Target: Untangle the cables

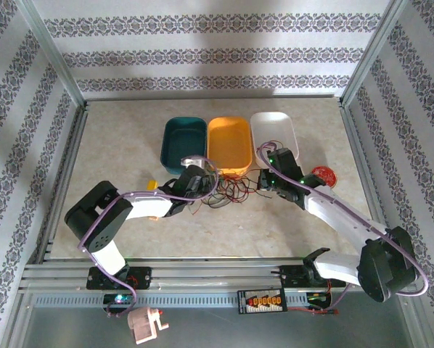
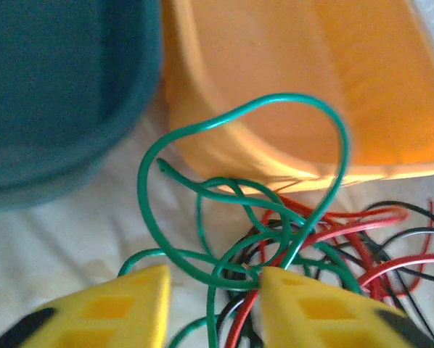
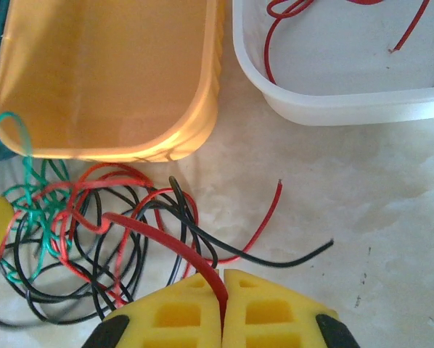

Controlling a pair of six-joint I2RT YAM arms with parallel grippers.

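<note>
In the overhead view, the left fingers (image 1: 196, 179) are reaching in at 9 o'clock of the cables (image 1: 224, 193). The cables are lying as one tangle on the surface (image 1: 130, 138), at 6 o'clock of the orange bin (image 1: 229, 141), with the teal bin (image 1: 184, 141) at 11 o'clock of them. From the left wrist, the left fingers (image 2: 123, 308) are standing spread. A loop of the green cable (image 2: 224, 119) is rising at 12 o'clock of the gap, and green, red and black strands are running down through it. One green bend is touching the inner tip of the finger on the right side of that view, but nothing is being pinched. The lower tangle is being cut off by the frame edge there.

At 3 o'clock of the tangle, the right fingers (image 3: 268, 308) are pressing together, pinching the red cable (image 3: 155, 232), which is running off toward 10 o'clock into the heap. A black cable (image 3: 275, 259) is trailing toward 3 o'clock.

Further right, the white bin (image 3: 333, 109) is holding another red strand, with one end in plain view.
</note>
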